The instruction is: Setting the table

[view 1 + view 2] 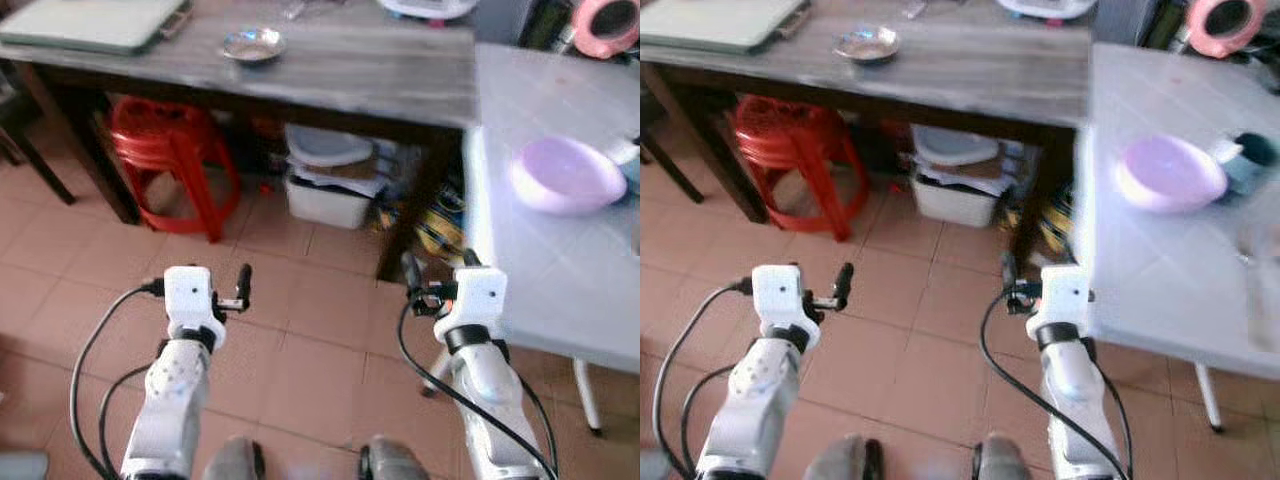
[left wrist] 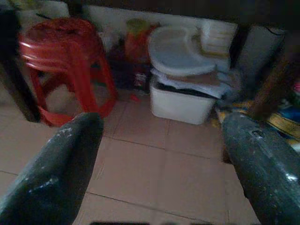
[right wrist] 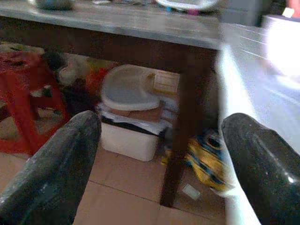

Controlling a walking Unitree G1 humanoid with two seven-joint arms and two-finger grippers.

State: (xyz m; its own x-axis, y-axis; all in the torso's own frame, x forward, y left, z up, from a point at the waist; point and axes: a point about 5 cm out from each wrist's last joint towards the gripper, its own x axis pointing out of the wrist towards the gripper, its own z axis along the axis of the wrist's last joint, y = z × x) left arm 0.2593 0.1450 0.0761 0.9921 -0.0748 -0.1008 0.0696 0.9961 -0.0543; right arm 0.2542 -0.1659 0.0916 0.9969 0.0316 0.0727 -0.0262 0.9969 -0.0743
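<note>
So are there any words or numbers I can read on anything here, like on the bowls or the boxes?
None can be read.
Purple bowl on the white table: plain, no writing.
Metal dish on the wooden table: no writing.
White box under the wooden table: no label shows.
Yellow and blue bag by the table leg: a printed pattern, too blurred to read.

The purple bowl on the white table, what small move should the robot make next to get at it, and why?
Probably turn right and step closer: the purple bowl sits on the white table well beyond the right hand, which hangs open and empty near the table's edge.
</note>
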